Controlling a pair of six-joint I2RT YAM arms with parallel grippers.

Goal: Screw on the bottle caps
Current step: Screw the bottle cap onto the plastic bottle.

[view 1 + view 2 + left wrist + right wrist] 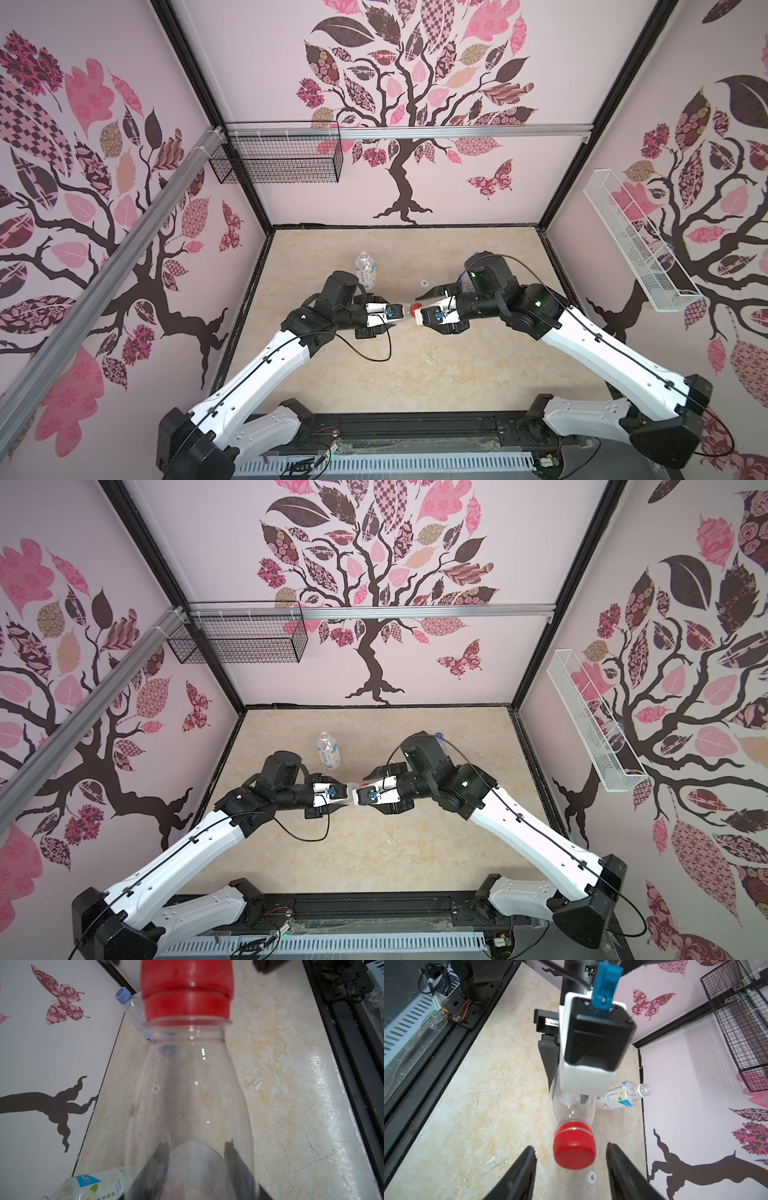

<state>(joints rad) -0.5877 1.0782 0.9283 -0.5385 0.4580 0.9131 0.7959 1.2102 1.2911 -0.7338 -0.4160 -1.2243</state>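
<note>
The right fingers (519, 1172) are spread, one on each side of the red cap (574, 1151). There is a gap on both sides, so they do not touch it. The left fingers (232, 1157) are pressed onto the body of the clear bottle (191, 1095) and pinch it; in the left wrist view they show dark through the plastic. The red cap sits on the neck of this bottle. The bottle is held sideways above the surface (415, 374), with its neck pointing to the right arm (602, 353).

In both top views the left arm (257, 374) and the right arm reach from the front rail (415, 424) toward the middle and bend inward, so the two wrists face each other.

The white-green bottle (365, 272) is on the surface just behind the left wrist, without a cap. The white cap (591, 1177) lies on the surface near the right fingers. The blue-capped bottle (128, 1005) is close to the back wall (415, 187), mostly hidden behind the right arm in the top views.
</note>
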